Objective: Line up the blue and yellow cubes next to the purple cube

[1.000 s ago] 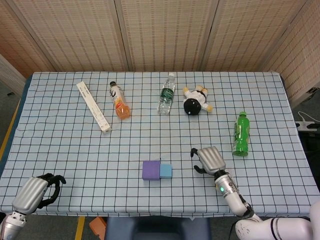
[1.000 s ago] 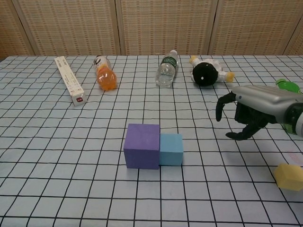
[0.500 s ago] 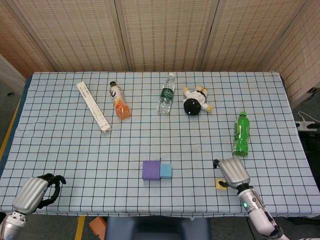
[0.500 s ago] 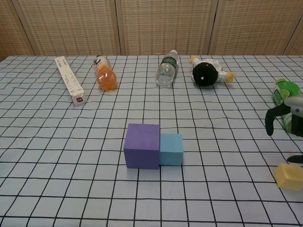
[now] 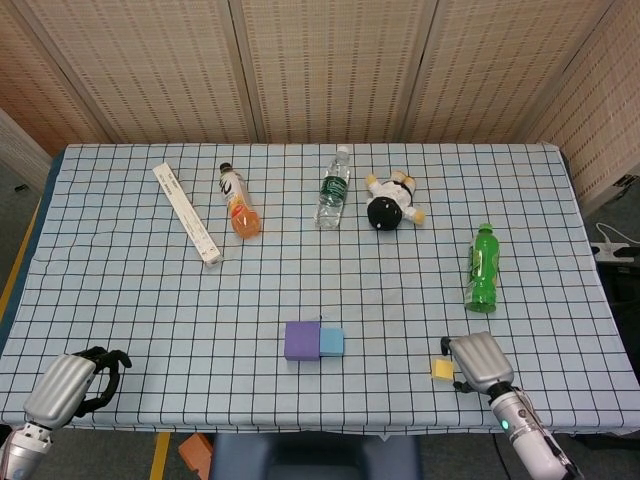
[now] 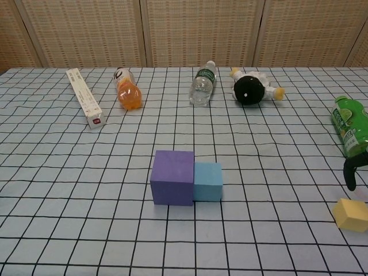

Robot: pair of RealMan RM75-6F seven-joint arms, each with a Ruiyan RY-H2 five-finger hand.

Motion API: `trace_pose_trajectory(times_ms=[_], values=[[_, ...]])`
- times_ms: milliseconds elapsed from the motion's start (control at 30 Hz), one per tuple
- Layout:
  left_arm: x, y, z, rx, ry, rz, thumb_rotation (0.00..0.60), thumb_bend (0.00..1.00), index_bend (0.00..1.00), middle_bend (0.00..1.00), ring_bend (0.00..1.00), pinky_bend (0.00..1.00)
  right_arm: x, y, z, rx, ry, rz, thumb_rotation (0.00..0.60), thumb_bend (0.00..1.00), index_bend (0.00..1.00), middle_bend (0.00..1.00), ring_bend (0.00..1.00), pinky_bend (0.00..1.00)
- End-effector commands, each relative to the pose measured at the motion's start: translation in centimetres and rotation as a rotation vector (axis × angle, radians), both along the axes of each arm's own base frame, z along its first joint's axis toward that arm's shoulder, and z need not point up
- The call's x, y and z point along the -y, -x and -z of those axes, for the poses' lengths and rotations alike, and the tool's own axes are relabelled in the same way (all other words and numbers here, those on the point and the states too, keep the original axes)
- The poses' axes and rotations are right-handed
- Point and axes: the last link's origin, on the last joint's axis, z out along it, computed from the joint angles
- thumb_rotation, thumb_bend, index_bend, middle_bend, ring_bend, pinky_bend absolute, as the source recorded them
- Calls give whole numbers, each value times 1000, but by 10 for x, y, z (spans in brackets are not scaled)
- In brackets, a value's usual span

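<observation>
The purple cube (image 5: 302, 340) (image 6: 172, 177) sits near the table's front middle. The smaller blue cube (image 5: 332, 342) (image 6: 207, 181) touches its right side. The yellow cube (image 5: 441, 369) (image 6: 351, 215) lies by itself on the cloth at the front right. My right hand (image 5: 480, 362) hovers just right of the yellow cube, back up, fingers bent downward and holding nothing. In the chest view only one dark finger (image 6: 351, 172) of it shows, above the cube at the right edge. My left hand (image 5: 72, 385) hovers at the front left corner, empty, fingers loosely bent.
A green bottle (image 5: 482, 267) lies behind my right hand. Along the back lie a white box (image 5: 187, 213), an orange bottle (image 5: 240, 201), a clear water bottle (image 5: 334, 188) and a black-and-white plush toy (image 5: 390, 200). The checked tablecloth (image 5: 150, 300) covers the table.
My right hand has moved from beside the blue cube toward the front right and now hangs next to the yellow cube. Cubes and left hand have not moved.
</observation>
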Motion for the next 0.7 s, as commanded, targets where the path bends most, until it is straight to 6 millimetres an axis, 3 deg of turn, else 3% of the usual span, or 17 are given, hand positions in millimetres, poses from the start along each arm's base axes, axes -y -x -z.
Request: trace_pose_trajectory(times_ms=[33, 700], values=[[0, 0, 0, 0, 0, -2, 600, 573, 457, 590, 446, 610, -1, 1, 1, -10, -5, -1, 600, 26, 430, 1000, 911, 1000], [0, 0, 0, 3, 0, -1, 600, 574, 458, 591, 447, 611, -1, 7, 11, -33, -17, 3, 600, 18, 435, 1000, 911, 1000]])
